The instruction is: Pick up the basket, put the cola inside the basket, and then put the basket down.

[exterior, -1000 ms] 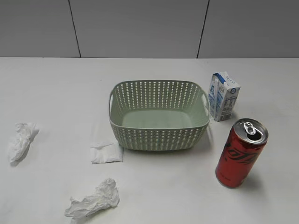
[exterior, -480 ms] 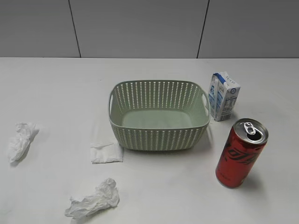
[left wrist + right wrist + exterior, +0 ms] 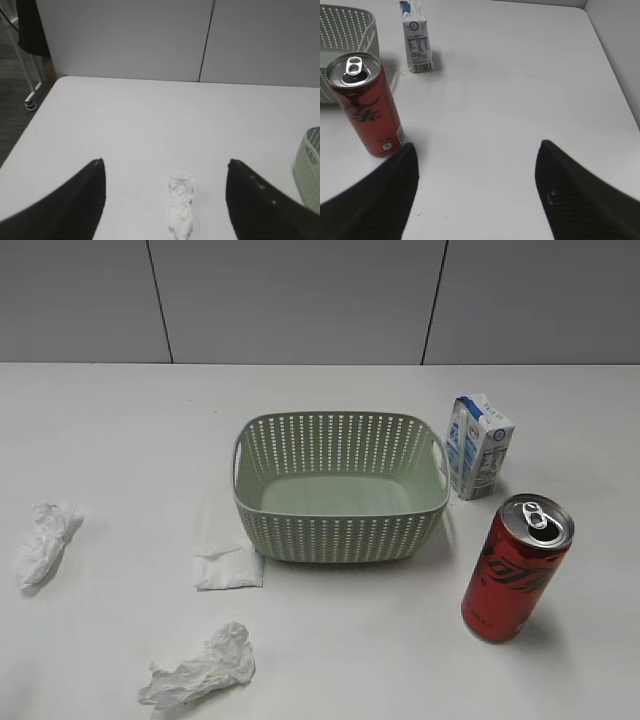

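Nothing is lifted yet: the basket (image 3: 340, 488) sits mid-counter, the cola (image 3: 515, 568) upright to its right, both grippers' jaws spread and empty, so grasping the basket likely comes next.

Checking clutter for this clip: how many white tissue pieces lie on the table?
3: crumpled white tissue far left, flat folded white tissue touching the basket's front-left corner, crumpled front tissue near the front edge.

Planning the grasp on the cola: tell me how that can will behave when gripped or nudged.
The cola stands tall and slim on a small base, so a high sideways nudge would probably tip it, then it would roll. Its glossy metal wall looks slippery. The tab seems open, so it may spill or dent.
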`<state>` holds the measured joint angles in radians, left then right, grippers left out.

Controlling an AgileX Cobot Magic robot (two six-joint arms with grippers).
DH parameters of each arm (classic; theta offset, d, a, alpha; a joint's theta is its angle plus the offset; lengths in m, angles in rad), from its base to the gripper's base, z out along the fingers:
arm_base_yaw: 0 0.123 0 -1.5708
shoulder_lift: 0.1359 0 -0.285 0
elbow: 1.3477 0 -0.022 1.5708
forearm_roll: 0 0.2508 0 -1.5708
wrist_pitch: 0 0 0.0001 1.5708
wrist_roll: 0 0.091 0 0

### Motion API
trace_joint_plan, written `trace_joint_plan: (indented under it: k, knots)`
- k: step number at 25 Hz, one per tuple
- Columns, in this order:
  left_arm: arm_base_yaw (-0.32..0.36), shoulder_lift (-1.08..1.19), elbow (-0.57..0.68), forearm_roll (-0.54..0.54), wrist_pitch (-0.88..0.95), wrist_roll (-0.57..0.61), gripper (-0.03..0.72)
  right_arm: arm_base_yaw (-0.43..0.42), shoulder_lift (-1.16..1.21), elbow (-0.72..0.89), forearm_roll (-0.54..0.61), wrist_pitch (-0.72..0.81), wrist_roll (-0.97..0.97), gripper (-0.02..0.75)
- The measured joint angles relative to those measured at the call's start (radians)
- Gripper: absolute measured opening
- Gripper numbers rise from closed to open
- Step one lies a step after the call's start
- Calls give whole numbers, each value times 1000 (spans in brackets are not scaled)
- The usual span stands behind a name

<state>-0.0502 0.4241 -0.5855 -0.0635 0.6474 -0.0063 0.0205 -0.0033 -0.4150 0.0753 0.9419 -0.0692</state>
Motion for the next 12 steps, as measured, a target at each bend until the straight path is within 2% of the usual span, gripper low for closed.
trace_joint_plan:
  k: [5, 12]
  knots:
    - [-34, 173, -48, -43, -18, 6, 565, 0, 0, 0, 0, 0, 0, 551]
    - [-154, 462, -208, -45, -20, 34, 554, 0, 0, 0, 1, 0, 0, 550]
